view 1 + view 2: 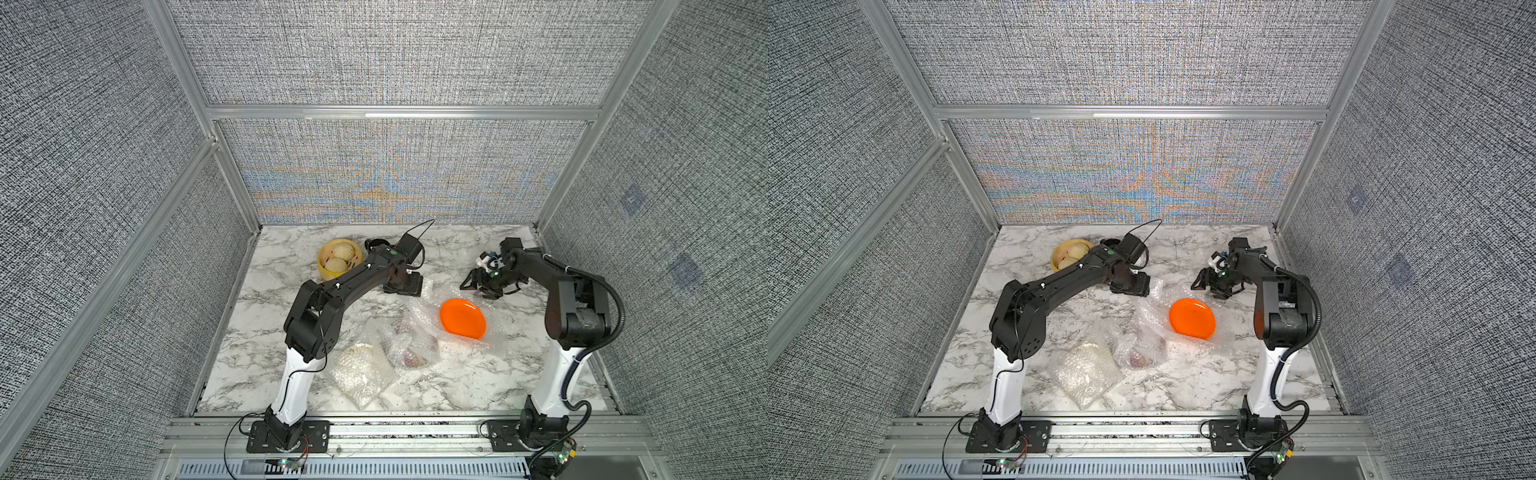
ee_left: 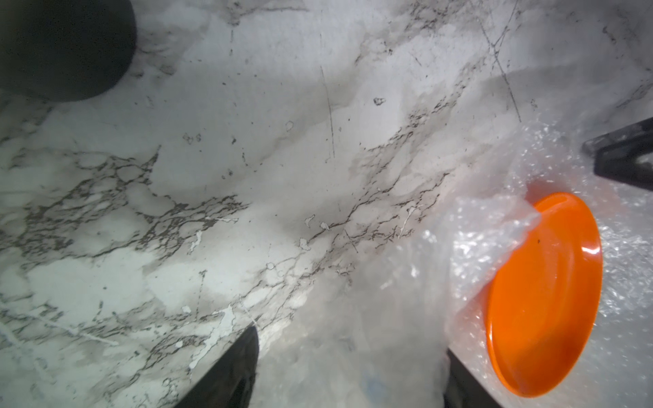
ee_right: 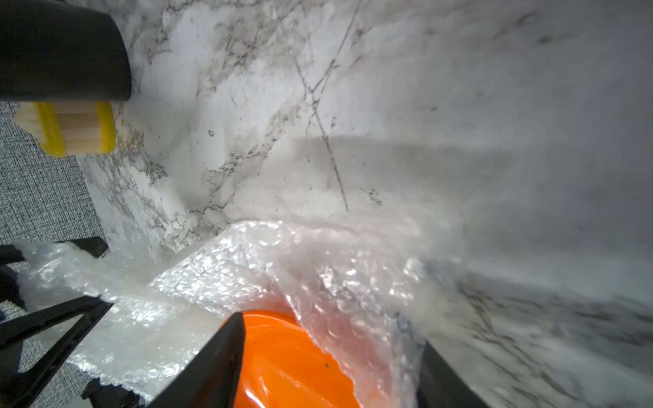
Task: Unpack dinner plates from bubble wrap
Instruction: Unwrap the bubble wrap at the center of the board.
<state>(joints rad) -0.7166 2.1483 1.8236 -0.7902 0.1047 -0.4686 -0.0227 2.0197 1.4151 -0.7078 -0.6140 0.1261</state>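
Item: plain bright orange round dinner plate (image 1: 462,319), face up on an opened sheet of clear bubble wrap (image 1: 422,309), right of centre on the white, grey-veined marble tabletop (image 1: 457,382). In the left wrist view a fold of the sheet laps over one edge of the plate. Right gripper (image 1: 478,290): black, hovering just beyond the plate's far rim, jaws parted. Its wrist view shows the plate's edge and a flap of wrap between the fingers (image 3: 219,364), nothing clasped. Left gripper (image 1: 407,287): black, low over the sheet's far left corner, jaws spread wide, the blurred edge of the sheet lying between them ungripped. Second bundle of bubble wrap (image 1: 409,347): crumpled, near the table's middle, touching the opened sheet, dark red showing through. Third bundle (image 1: 359,372): flatter, just beside the second toward the near edge, a pale rim showing through. Yellow round steamer basket (image 1: 338,258) with two pale buns (image 1: 343,250): far left of the tabletop, well apart from the orange plate, just beside the left arm.
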